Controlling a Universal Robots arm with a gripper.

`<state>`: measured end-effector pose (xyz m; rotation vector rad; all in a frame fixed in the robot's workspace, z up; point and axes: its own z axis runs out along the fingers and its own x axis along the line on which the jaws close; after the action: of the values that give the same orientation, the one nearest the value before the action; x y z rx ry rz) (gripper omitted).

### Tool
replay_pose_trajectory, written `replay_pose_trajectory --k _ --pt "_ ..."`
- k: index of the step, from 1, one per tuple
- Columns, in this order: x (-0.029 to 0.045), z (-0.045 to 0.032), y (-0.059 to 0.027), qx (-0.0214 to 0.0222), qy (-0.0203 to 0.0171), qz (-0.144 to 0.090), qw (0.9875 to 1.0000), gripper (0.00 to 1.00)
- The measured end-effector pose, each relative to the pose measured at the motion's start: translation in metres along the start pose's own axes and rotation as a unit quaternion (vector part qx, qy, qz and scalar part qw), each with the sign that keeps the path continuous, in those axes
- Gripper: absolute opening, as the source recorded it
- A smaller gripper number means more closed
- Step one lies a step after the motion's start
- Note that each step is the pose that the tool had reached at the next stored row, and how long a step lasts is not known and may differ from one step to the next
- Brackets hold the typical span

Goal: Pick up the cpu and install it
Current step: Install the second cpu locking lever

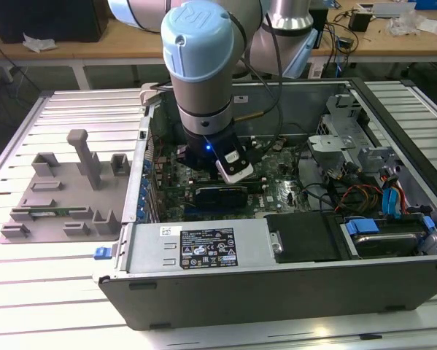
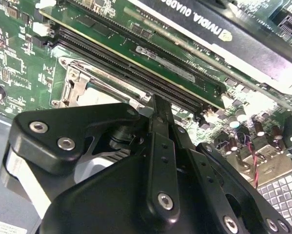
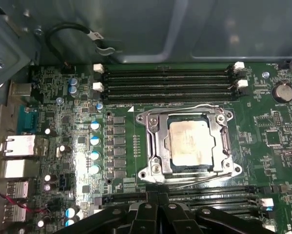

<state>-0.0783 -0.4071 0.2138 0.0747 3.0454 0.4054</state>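
The cpu point(image 3: 192, 141), a small silvery square chip, lies flat inside the metal-framed socket point(image 3: 153, 146) of the green motherboard point(image 3: 63, 122) in the first wrist view. My gripper point(image 3: 158, 191) hangs just above the board beside the socket's edge, shut with nothing between its fingers. In the second wrist view the black gripper point(image 2: 155, 101) covers most of the socket point(image 2: 80, 90). In the exterior view the arm point(image 1: 200, 65) reaches straight down into the open computer case point(image 1: 276, 284).
Memory slots point(image 3: 167, 80) run along both sides of the socket. A black graphics card point(image 1: 222, 195) sits close to the wrist. Cables and drive bays point(image 1: 379, 197) crowd the case at the exterior view's right. A grey parts fixture point(image 1: 65, 189) lies outside the case at that view's left.
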Motion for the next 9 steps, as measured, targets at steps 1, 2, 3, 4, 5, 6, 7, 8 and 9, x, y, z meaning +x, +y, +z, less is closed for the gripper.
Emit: replay_pose_trajectory --k 1,2,3,4,5,6,7,8,9 --pt "0.0000 0.0009 -0.0001 -0.0022 -0.0001 0.000 1.0000 0.11" --pt "0.0001 0.0014 -0.0002 -0.0030 0.0000 0.000 1.0000 0.11" --pt "0.0001 0.0022 -0.0002 -0.0041 0.0001 0.000 1.0000 0.11" --pt "0.0001 0.0033 0.0001 -0.0053 0.0001 0.000 1.0000 0.11" --pt "0.0002 0.0040 0.0006 -0.0060 0.0001 0.000 1.0000 0.11" --pt "0.0005 0.0056 0.0016 -0.0074 0.0001 0.001 1.0000 0.11" --pt "0.0005 0.0065 0.0023 -0.0080 0.0001 0.001 1.0000 0.11" --pt "0.0006 0.0073 0.0030 -0.0085 0.0001 0.001 1.0000 0.11" --pt "0.0007 0.0085 0.0040 -0.0092 0.0000 0.001 1.0000 0.11"
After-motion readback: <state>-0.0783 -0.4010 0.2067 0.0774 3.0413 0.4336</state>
